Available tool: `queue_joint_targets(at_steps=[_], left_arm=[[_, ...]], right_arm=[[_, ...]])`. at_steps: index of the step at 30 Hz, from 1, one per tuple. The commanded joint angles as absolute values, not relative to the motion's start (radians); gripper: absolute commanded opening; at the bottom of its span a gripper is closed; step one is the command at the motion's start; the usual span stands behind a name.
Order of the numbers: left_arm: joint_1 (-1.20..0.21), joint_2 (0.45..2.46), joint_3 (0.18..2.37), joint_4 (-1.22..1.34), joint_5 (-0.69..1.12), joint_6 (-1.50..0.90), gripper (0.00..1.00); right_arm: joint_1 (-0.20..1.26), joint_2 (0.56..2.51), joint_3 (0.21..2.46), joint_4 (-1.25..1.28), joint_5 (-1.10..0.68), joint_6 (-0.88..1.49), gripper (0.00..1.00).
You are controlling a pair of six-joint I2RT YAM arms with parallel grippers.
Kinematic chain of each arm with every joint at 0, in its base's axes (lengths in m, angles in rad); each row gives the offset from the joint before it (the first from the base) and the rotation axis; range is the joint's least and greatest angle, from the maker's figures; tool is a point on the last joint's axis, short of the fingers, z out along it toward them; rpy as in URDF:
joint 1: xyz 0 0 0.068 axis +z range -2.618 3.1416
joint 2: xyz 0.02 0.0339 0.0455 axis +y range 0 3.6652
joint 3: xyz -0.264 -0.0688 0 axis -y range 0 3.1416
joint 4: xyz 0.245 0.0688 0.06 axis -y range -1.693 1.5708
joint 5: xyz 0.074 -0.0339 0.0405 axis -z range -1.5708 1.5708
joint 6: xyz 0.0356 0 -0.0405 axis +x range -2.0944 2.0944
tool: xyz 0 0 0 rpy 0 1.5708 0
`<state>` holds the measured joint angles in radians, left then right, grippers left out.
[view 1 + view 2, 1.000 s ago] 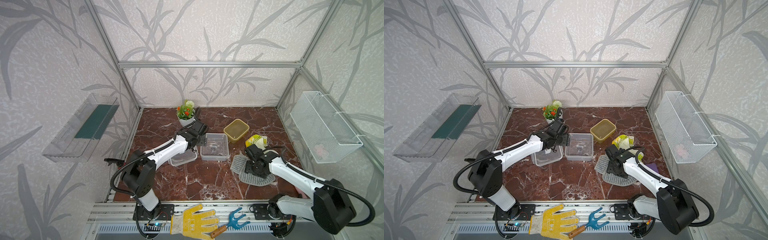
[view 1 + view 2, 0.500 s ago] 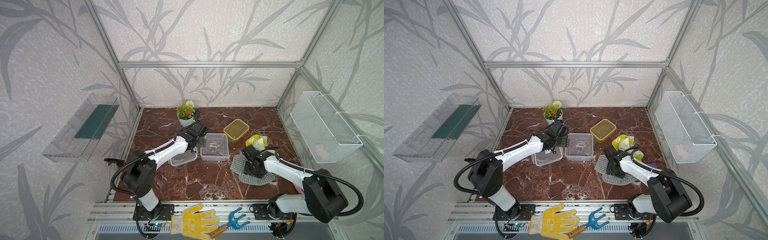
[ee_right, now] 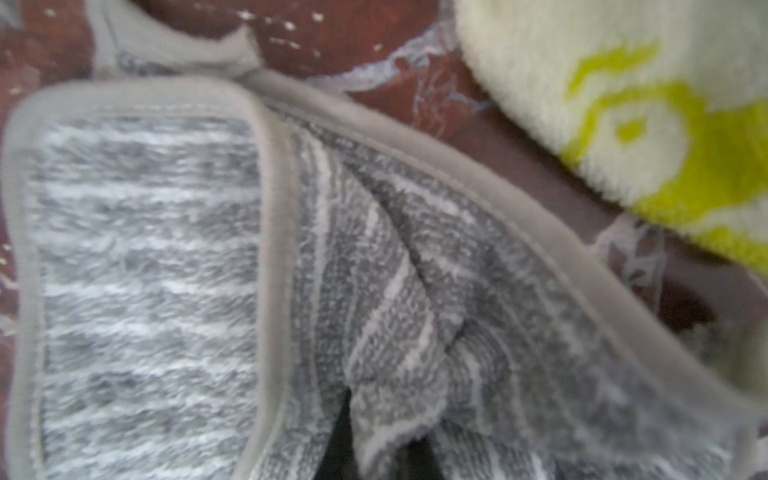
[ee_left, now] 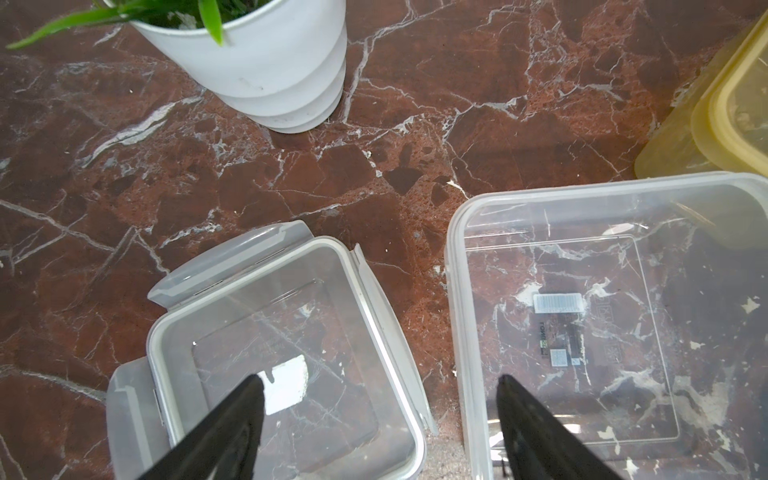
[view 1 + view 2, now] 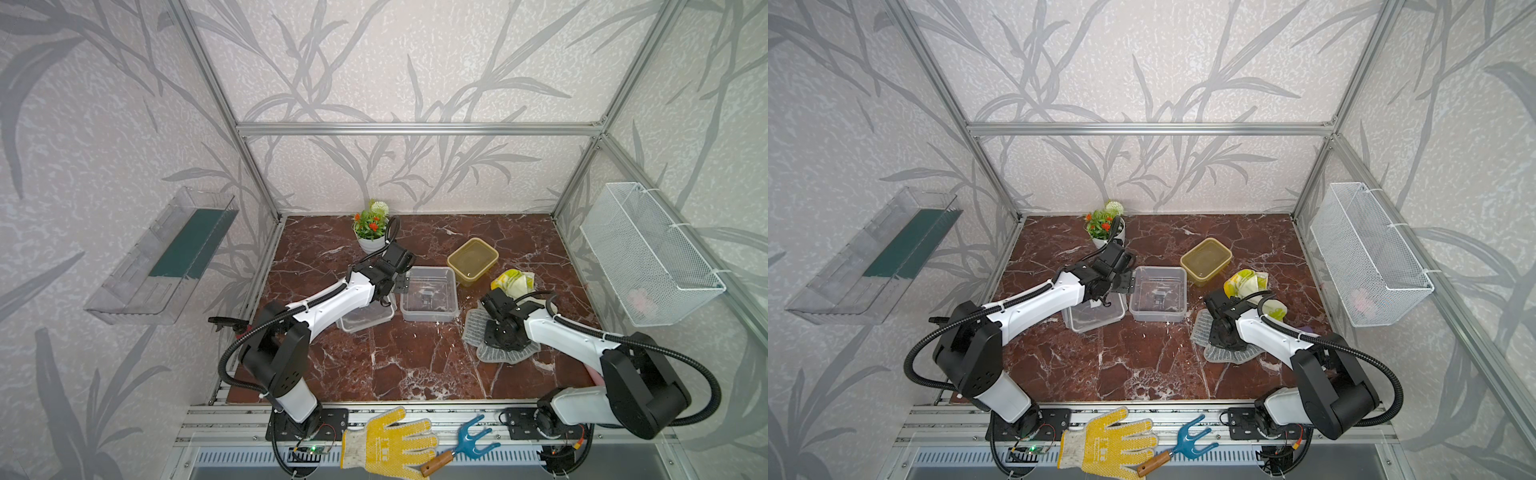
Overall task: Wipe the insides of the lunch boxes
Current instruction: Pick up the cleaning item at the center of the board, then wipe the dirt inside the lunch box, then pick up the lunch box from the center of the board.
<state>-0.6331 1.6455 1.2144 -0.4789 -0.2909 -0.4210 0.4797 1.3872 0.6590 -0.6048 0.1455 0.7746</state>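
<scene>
- We see the right pincer (image 3: 374, 449) pressed down on the grey-and-white striped terry cloth (image 5: 505, 356), its jaws closed and pinching a raised fold of that cloth in the right wrist view
- Just beside the grey cloth lies a crumpled cream and lime-yellow towel (image 5: 513, 282), on the side toward the back wall
- The left pincer (image 4: 378, 419) is open, its two black fingers (image 4: 232, 424) spread wide; it hovers above the gap between the clear lid and the clear box, gripping nothing
- One finger is over the clear grey-rimmed snap-lock plastic lid (image 4: 266, 357), which lies on the red-brown marble bench (image 5: 407, 365)
- The clear greyish rounded-rectangular plastic lunch box (image 5: 429, 294) stands open just beside that lid, near the bench's middle, with a small label showing through its floor
- The smaller translucent amber-brown plastic lunch box (image 5: 473, 259) sits behind it, close to its far corner; we cannot tell whether they touch
- A white ribbed flower pot (image 4: 266, 66) with green leaves stands near the back wall, behind the left arm
</scene>
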Motion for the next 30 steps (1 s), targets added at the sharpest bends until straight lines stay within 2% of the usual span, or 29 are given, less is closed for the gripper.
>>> queue_joint_targets(at_steps=[1, 6, 17, 23, 30], left_arm=[[-0.631, 1.611, 1.198, -0.507, -0.324, -0.428, 0.86], [-0.630, 1.613, 1.194, -0.509, -0.329, -0.426, 0.86], [-0.621, 1.603, 1.192, -0.489, -0.249, -0.423, 0.86], [-0.618, 1.618, 1.195, -0.491, -0.201, -0.425, 0.86], [-0.616, 1.636, 1.188, -0.518, -0.177, -0.451, 0.83]], right_arm=[[0.491, 1.406, 0.649, -0.617, 0.188, 0.765, 0.00], [0.531, 1.281, 0.648, -0.643, 0.278, 0.766, 0.00], [0.578, 0.819, 0.730, -0.706, 0.387, 0.619, 0.00], [0.652, 0.854, 0.889, -0.667, 0.330, 0.470, 0.00], [0.744, 1.085, 1.052, -0.558, 0.166, 0.376, 0.00]])
